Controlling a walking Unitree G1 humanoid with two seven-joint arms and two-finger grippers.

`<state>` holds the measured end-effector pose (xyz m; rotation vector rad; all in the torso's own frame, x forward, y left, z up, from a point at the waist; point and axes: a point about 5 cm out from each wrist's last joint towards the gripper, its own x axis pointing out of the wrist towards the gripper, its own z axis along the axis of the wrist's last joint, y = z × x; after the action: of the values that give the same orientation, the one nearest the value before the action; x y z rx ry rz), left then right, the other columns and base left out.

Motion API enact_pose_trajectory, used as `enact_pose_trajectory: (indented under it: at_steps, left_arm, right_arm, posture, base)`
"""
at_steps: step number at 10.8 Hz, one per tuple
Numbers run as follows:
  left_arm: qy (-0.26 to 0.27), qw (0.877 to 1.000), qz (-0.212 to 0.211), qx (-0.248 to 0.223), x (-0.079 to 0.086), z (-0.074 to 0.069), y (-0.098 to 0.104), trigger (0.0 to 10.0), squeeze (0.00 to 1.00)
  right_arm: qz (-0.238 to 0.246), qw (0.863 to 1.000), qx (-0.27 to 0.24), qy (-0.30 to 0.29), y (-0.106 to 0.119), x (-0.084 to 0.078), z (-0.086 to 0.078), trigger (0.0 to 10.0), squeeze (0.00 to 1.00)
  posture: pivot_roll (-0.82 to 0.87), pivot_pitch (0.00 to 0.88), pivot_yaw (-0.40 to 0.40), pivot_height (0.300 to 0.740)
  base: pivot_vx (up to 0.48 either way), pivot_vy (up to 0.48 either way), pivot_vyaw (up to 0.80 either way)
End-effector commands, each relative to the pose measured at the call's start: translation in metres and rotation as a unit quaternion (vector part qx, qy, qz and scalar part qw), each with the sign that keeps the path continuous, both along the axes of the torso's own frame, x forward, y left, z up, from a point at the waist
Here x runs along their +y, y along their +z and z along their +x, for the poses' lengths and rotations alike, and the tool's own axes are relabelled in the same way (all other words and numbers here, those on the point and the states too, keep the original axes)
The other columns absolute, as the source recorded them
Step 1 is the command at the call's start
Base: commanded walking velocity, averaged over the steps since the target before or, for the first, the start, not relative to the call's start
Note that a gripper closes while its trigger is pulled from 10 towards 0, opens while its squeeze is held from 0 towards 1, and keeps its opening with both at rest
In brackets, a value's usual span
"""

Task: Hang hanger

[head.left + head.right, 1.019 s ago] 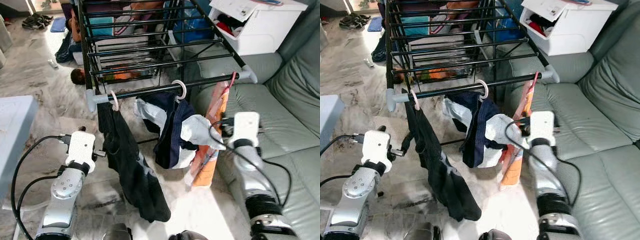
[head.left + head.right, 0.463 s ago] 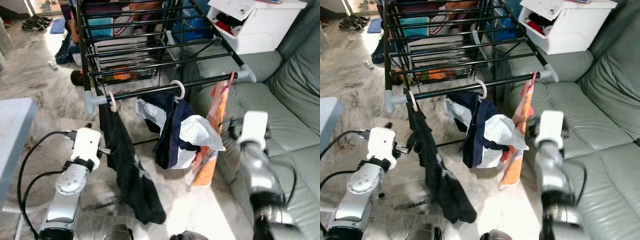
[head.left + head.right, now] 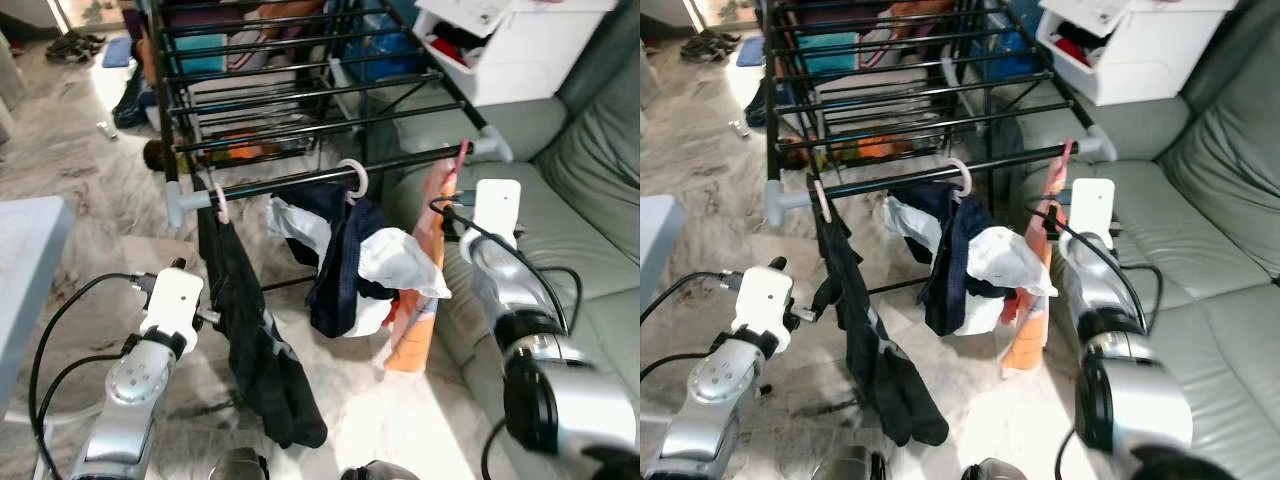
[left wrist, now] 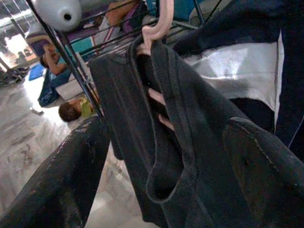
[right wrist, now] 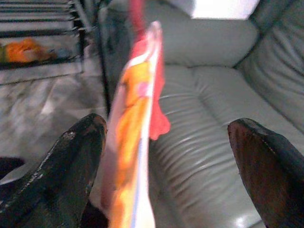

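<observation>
A pink hanger [image 3: 219, 201] carrying a dark garment [image 3: 250, 330] hangs on the front rail of a black drying rack [image 3: 290, 183]. The left pincer [image 4: 156, 190] gapes wide beside that garment, holding nothing. The right pincer [image 5: 166, 156], also wide open and empty, faces an orange cloth [image 5: 130, 142] before the grey sofa [image 3: 570, 220].

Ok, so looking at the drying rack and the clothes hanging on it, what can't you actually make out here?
- Orange garment: blurred in the right wrist view, so its type is unclear.
- Dark garment: covers most of its pink hanger in the left wrist view.
- Left claw: in the eye views its wrist hides the fingers.
- White box: top cut by the frame edge.
</observation>
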<state>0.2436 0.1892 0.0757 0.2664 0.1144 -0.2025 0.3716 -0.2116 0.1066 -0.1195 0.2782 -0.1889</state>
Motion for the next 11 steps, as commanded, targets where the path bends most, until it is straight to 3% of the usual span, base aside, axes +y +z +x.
enact_pose_trajectory:
  at_steps: [1, 4, 6, 7, 11]
  left_arm:
    - [-0.008, 1.0, 0.013, 0.004, 0.0, -0.003, 0.001, 10.0, 0.0]
    - [-0.038, 0.998, 0.012, 0.042, -0.002, -0.019, 0.0, 10.0, 0.0]
    - [-0.059, 0.997, 0.008, 0.048, -0.004, -0.026, 0.002, 10.0, 0.0]
    - [-0.062, 0.996, 0.013, 0.055, -0.002, -0.033, 0.004, 10.0, 0.0]
    - [-0.062, 0.995, 0.02, 0.071, 0.0, -0.045, 0.006, 10.0, 0.0]
  right_arm:
    - [0.011, 1.0, 0.024, 0.016, -0.004, 0.009, 0.002, 10.0, 0.0]
    - [0.032, 0.996, 0.078, 0.012, -0.027, 0.016, -0.008, 10.0, 0.0]
    - [0.026, 0.996, 0.084, 0.013, -0.03, 0.013, -0.009, 10.0, 0.0]
    - [0.023, 0.996, 0.085, 0.011, -0.029, 0.009, -0.009, 0.0, 0.0]
    - [0.01, 0.997, 0.077, 0.026, -0.013, 0.005, 0.0, 0.0, 0.0]
  posture:
    - [0.06, 0.077, -0.002, 0.74]
    - [0.09, 0.133, 0.003, 0.74]
    - [0.1, 0.152, 0.008, 0.74]
    - [0.11, 0.181, 0.014, 0.74]
    - [0.14, 0.209, 0.018, 0.74]
  base:
    - [0.0, 0.0, 0.0]
    - [0.0, 0.0, 0.0]
    - [0.0, 0.0, 0.0]
    - [0.0, 0.0, 0.0]
    - [0.0, 0.0, 0.0]
